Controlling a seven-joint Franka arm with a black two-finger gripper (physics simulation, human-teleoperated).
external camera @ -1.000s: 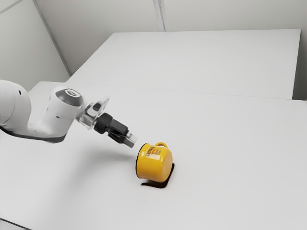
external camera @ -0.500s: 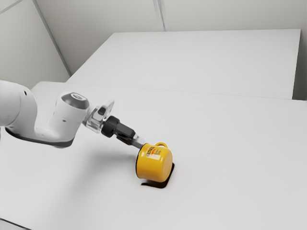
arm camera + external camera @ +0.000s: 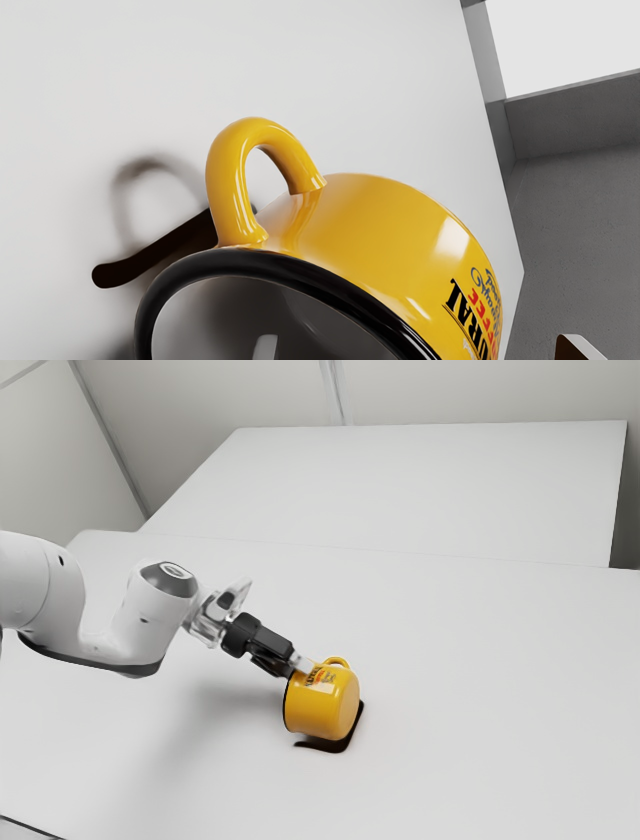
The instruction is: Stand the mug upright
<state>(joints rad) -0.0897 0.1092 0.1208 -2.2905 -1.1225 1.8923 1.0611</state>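
Exterior view: has brought the gripper (image 3: pixel 298 669) in to the mug (image 3: pixel 322 703) over the last second, without shifting it from its side on the table (image 3: pixel 480 690). Now straddles the wall with parted jaws, one finger (image 3: pixel 265 349) inside the mouth, another finger (image 3: pixel 575 347) outside, grasping nothing. Probably means lining up a pinch, with righting still to do. Looks glossy yellow, with black rim (image 3: pixel 242 262), looped handle (image 3: pixel 223 180) and printed lettering (image 3: pixel 462 312); opens toward the exterior view's left.

Plain white table (image 3: pixel 450 740), matte and smooth. On it, yellow mug (image 3: pixel 322 710) lying on its side, black-rimmed mouth facing exterior view's left, handle (image 3: pixel 338 661) toward table's far side. Dark, band-like shape (image 3: pixel 345 743) on tabletop beside mug.
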